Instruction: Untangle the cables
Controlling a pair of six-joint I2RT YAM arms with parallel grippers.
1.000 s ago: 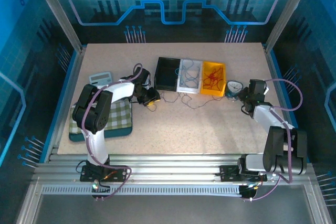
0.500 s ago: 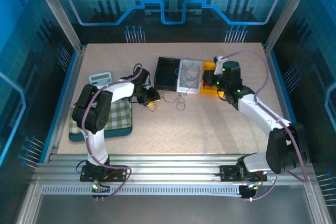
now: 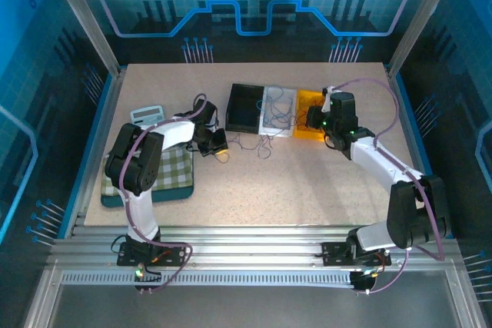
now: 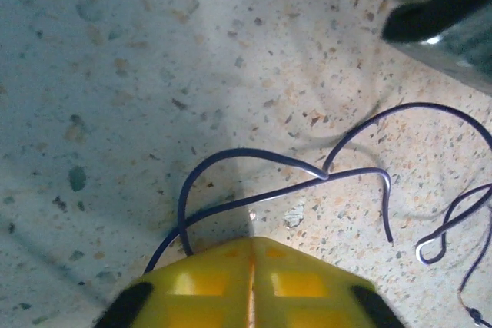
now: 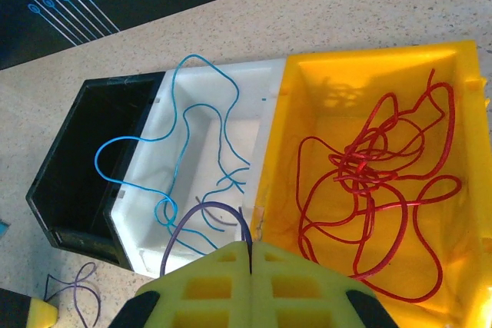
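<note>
At the bins (image 5: 369,55) | right fingers (image 5: 207,274) pinch purple cable (image 5: 204,209) | left fingers (image 4: 200,282) closed

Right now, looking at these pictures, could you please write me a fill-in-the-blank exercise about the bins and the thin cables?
1. The ____ cables lie in the yellow bin.
2. The light blue cable lies mostly in the ____ bin.
3. In the top view, the black bin stands on the ____ of the white bin.
4. The right hand, shut on the purple cable, has ____ fingers.

Missing words: red, white, left, yellow.
</note>
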